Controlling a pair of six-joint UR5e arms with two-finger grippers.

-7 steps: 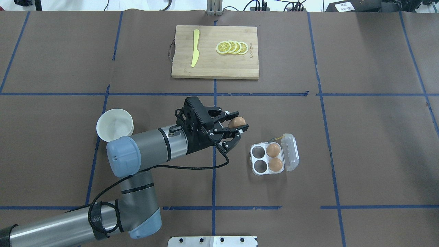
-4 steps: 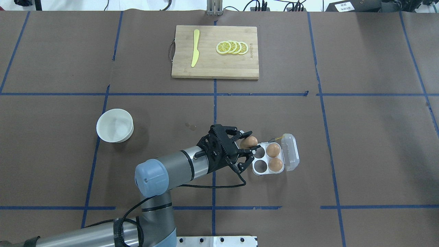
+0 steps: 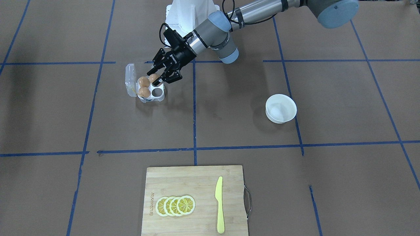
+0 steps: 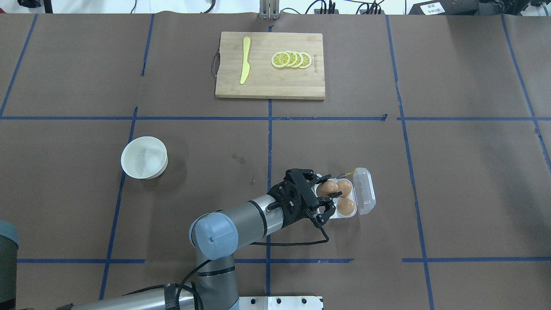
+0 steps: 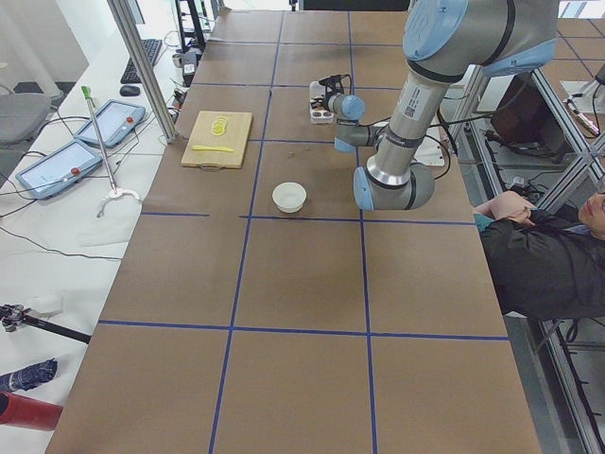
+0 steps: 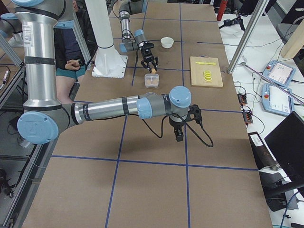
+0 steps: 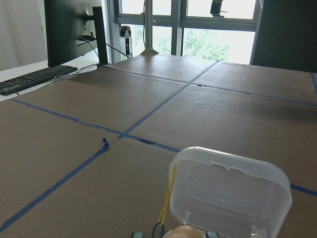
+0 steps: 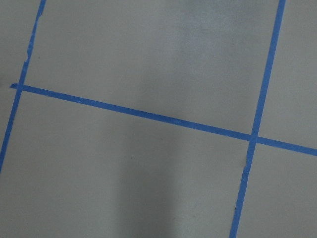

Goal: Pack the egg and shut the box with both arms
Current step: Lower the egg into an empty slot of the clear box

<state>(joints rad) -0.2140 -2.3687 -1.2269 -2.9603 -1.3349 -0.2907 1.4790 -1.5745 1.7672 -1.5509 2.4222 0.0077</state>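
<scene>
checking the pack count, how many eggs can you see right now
3. Two seated eggs fill the box cups by its lid. The third egg is gripped in the left claw just above the empty cups. None looks hidden.

— Colour inside the black left gripper point(image 4: 330, 191)?
— Light-brown egg point(image 4: 327, 187), above clear box point(image 4: 365, 193) with thin yellow band point(image 4: 349, 174).
— Off to the gripper's side?
— Pale wooden board point(image 4: 267, 84), yellow knife point(image 4: 245, 60), yellow lemon slices point(image 4: 292, 60).
— Further back, same side?
— White bowl point(image 4: 144, 157). Brown table point(image 4: 465, 181), grid of blue tape point(image 4: 473, 259).
</scene>
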